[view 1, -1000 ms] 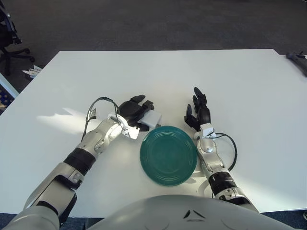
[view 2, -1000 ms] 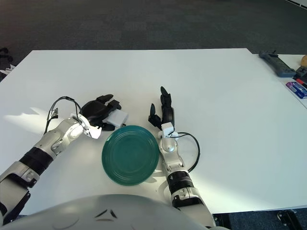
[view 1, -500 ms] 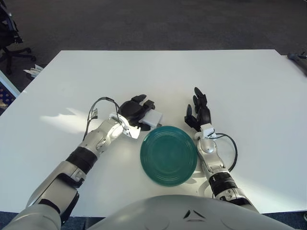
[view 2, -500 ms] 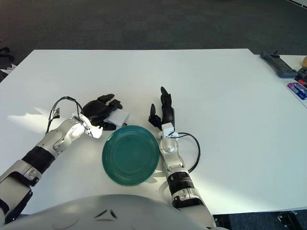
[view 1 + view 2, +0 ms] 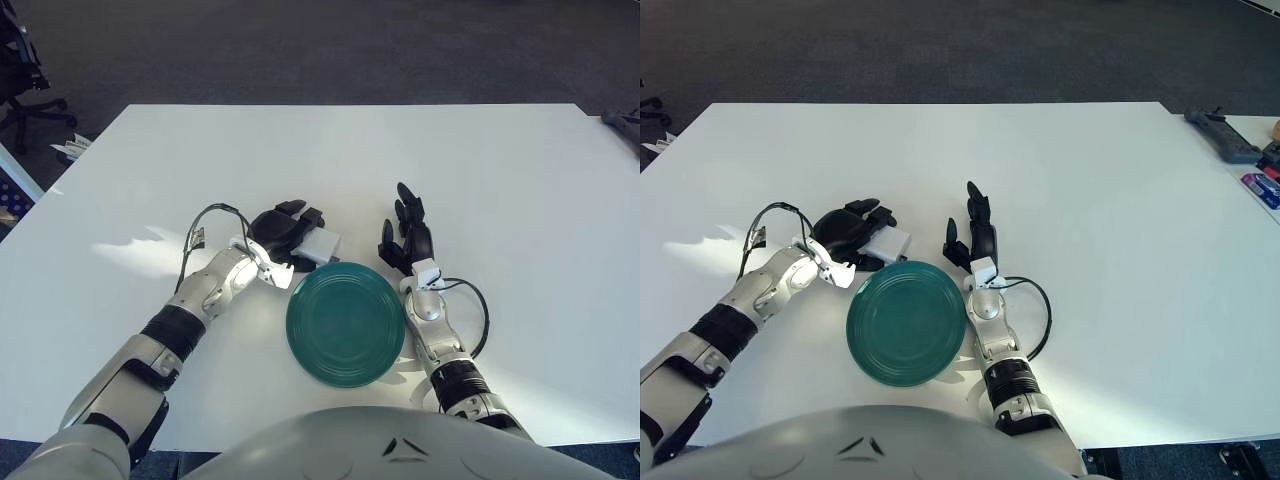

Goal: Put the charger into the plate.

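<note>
The white table (image 5: pixel 330 150) is bare across its far half and across the broad stretch to the right, so passage there is unobstructed. The near centre is taken up by the green plate (image 5: pixel 346 323), whose inside is unoccupied. The plate is flanked closely on both sides: the left hand (image 5: pixel 278 232), starting to close on the white charger (image 5: pixel 318 246), is found just beyond the plate's far-left rim, and the right hand (image 5: pixel 408 236), fingers extended, is seen just off the far-right rim. Between the two hands an open gap of tabletop is left. Small items (image 5: pixel 1240 150) are confined to the far right edge.
</note>
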Tool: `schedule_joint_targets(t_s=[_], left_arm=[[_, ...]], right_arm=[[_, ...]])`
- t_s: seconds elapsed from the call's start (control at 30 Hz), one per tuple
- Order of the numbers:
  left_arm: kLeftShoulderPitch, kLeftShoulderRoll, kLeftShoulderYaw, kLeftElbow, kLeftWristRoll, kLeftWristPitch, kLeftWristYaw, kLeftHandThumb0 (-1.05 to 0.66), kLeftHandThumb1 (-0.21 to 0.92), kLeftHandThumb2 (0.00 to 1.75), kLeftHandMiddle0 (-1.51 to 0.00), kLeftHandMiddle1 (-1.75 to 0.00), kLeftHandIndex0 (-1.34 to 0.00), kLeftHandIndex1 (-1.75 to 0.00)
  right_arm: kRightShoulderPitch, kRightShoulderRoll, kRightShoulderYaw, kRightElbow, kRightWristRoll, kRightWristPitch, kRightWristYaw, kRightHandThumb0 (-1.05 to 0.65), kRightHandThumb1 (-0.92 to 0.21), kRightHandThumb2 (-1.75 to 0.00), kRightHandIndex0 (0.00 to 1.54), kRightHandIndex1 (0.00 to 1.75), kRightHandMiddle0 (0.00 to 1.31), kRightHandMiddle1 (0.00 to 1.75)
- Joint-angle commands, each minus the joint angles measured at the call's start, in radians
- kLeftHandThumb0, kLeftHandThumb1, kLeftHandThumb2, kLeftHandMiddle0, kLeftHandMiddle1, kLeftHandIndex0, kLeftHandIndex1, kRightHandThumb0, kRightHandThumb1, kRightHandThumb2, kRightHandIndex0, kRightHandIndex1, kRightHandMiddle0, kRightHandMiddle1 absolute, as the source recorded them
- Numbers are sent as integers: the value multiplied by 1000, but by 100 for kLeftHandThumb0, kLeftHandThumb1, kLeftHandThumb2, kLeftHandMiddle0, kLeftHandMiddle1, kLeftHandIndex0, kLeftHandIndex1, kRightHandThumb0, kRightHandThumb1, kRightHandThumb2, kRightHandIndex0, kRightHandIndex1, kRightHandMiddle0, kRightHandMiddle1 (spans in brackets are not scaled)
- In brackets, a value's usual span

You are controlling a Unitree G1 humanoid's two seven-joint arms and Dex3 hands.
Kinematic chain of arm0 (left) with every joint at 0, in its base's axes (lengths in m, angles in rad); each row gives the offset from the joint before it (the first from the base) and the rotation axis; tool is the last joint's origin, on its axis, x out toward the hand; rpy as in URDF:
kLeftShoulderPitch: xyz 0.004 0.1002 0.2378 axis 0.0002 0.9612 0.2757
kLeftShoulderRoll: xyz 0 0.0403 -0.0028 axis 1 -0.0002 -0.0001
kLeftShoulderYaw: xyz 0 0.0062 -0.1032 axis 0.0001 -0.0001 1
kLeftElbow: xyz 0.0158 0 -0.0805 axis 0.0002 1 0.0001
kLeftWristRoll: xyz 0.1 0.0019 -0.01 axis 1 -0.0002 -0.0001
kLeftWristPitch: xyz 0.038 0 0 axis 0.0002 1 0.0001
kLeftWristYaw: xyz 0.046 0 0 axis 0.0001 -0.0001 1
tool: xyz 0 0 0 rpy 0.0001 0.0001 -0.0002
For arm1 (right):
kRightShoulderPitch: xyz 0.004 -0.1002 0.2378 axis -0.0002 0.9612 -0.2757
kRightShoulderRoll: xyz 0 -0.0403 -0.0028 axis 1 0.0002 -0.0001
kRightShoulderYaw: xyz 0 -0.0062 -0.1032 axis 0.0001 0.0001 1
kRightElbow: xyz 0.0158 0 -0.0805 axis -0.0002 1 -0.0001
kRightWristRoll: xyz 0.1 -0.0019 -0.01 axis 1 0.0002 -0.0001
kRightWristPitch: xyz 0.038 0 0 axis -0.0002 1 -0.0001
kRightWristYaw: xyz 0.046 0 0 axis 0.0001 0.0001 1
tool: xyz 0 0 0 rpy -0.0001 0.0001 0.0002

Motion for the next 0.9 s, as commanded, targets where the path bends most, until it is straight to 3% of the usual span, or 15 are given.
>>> schedule_joint_targets(t_s=[0.0, 0.07, 0.23, 0.6, 0.87], left_arm=[[-23, 1, -52, 29, 25, -2, -76, -26, 44, 106, -40, -168, -53, -161], [-28, 0, -57, 38, 22, -3, -80, -11, 29, 130, -51, -171, -57, -169], [-32, -7, -58, 56, -3, -6, -82, -2, 13, 151, -66, -169, -64, -174], [-18, -22, -48, 39, -36, 15, -91, 0, -3, 166, -85, -161, -71, -175], [-12, -24, -48, 10, -57, 35, -140, 0, -8, 173, -91, -164, -72, -175]], right_arm=[[209, 9, 24, 126, -19, -10, -4, -93, -92, -86, 18, 0, 0, 34], [210, 10, 23, 127, -18, -12, -5, -93, -92, -86, 18, 0, 0, 35], [211, 12, 22, 127, -12, -13, -3, -93, -92, -86, 19, 0, 0, 36], [214, 11, 21, 113, -8, 13, 1, -94, -92, -86, 19, 0, 0, 36], [208, 12, 15, 121, -9, 13, -12, -94, -92, -86, 18, 0, 0, 35]])
